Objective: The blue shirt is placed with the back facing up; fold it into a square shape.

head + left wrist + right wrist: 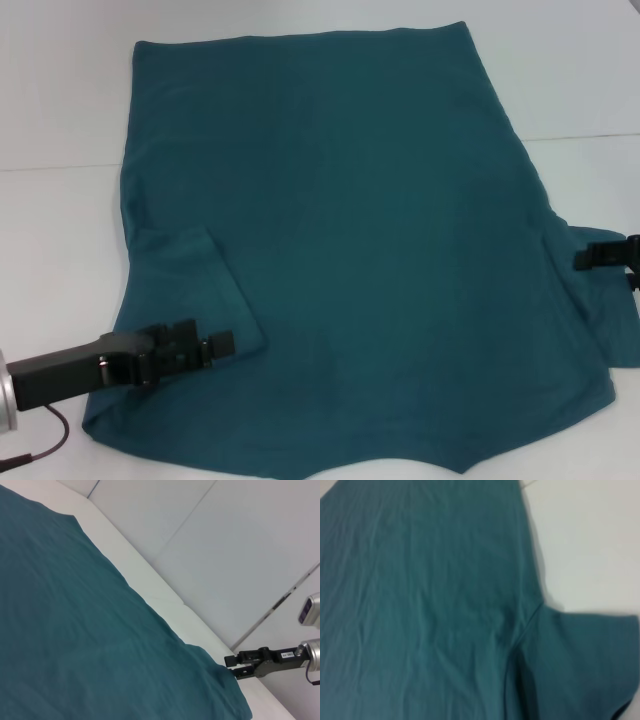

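Pincers: our left pincer (pixel 222 343) was open above the blue shirt (pixel 360 250)'s folded sleeve; right pincer (pixel 583 258), grip unclear; we judged smoothing wise.

- 1 blue shirt (pixel 370 250), only cloth in view
- 2 sleeves: 1 folded in over the body on the left (pixel 195 290), 1 spread flat on the right (pixel 580 665)
- 2 tools: left tool (pixel 225 344), right tool (pixel 582 259)
- 1 white tabletop (pixel 60 230)
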You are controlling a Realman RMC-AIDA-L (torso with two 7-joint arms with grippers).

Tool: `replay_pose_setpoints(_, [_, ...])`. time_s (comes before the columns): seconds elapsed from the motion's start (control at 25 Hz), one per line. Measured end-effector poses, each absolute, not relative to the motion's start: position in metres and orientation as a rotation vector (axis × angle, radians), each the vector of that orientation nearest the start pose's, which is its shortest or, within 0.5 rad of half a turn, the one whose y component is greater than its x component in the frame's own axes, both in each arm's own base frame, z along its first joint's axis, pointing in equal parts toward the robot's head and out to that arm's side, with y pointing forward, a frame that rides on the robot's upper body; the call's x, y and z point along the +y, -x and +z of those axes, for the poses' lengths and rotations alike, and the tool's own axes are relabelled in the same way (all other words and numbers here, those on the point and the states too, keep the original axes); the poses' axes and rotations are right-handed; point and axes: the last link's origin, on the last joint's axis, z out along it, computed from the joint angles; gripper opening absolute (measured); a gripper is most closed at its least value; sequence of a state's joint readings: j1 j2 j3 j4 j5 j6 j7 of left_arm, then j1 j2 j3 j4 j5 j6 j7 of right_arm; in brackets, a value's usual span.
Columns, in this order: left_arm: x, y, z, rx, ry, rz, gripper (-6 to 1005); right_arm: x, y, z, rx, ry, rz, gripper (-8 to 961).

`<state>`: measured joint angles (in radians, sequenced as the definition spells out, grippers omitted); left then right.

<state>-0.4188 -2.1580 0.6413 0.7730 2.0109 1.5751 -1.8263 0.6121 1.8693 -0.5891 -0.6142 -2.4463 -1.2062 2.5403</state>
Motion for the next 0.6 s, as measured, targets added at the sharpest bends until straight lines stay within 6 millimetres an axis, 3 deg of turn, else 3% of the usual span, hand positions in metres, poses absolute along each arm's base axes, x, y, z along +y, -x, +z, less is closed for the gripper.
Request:
replay_pose_setpoints(0.16, [0.3045, 0.2768, -0.0035, -1.295, 2.498, -0.844, 964, 0.3813, -0.3537, 0.0958, 1.845, 1.783, 0.301, 917])
replay_pose_setpoints(0.6, [0.3047, 0.2771, -0.0032, -1.296, 2.495, -0.843, 964, 0.3801, -0.3556, 0.0967, 1.849, 1.779, 0.293, 518])
